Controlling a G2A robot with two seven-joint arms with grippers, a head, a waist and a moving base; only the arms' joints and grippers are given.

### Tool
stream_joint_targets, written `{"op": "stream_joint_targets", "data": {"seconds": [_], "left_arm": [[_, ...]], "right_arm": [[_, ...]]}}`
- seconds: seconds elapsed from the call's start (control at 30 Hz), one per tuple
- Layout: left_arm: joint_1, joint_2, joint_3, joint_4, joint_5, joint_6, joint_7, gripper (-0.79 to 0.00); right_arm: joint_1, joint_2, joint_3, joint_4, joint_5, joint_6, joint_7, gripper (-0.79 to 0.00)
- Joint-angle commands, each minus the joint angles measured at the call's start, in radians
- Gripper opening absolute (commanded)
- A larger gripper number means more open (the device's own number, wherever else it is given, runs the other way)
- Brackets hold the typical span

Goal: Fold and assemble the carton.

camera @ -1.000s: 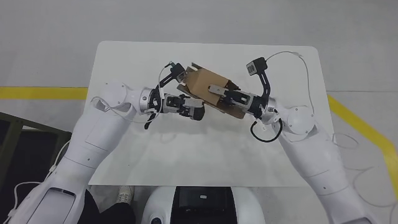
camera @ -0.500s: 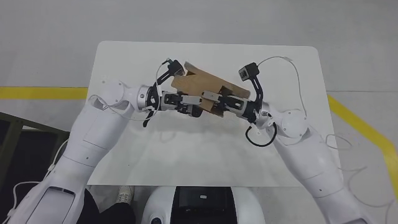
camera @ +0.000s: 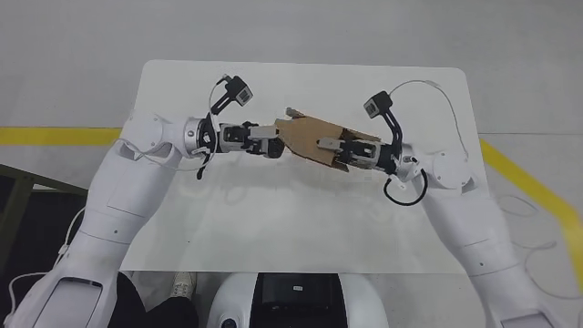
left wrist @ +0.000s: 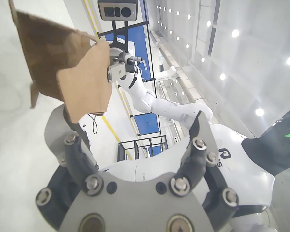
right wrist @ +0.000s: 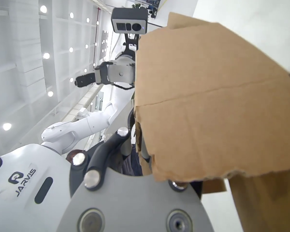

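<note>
Above the middle of the white table, closer to its far edge, hangs a partly folded brown carton. The right gripper clamps the carton's right end. The left gripper is at its left end, fingers spread wide, grasping nothing.

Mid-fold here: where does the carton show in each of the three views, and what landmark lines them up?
Top view: the carton sits over the middle of the table, between the two arms.
Left wrist view: the carton is just ahead of the left gripper, with the other arm behind it.
Right wrist view: the carton is close up, with the other arm beyond its edge.
Shared landmark: the white table, seen behind the carton in both wrist views.
</note>
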Motion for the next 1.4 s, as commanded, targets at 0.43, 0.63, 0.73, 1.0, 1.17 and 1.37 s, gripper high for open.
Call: {"op": "stream_joint_targets", "data": {"seconds": [0.43,0.63,0.73,1.0,1.17,1.37], "left_arm": [[0.021,0.004,-0.011,0.004,0.002,0.002,0.014,0.000],[0.018,0.008,-0.030,-0.008,-0.012,0.001,0.005,0.000],[0.018,0.011,-0.041,-0.023,-0.015,0.001,0.000,0.000],[0.012,0.007,-0.027,-0.049,-0.046,0.009,-0.019,0.000],[-0.017,-0.009,0.021,-0.017,-0.096,-0.001,-0.031,0.000],[-0.054,-0.031,0.083,0.024,-0.129,-0.012,-0.050,0.000]], "right_arm": [[0.014,-0.004,-0.028,0.035,0.060,-0.028,0.079,-0.785],[0.023,-0.006,-0.046,0.053,0.027,-0.023,0.077,-0.785],[0.024,-0.005,-0.050,0.057,0.014,-0.022,0.074,-0.785],[0.023,-0.007,-0.063,0.055,0.005,-0.020,0.056,-0.785],[0.025,-0.010,-0.076,0.046,-0.004,-0.019,0.037,-0.785],[0.029,-0.013,-0.084,0.043,-0.004,-0.022,0.025,-0.785]]}}
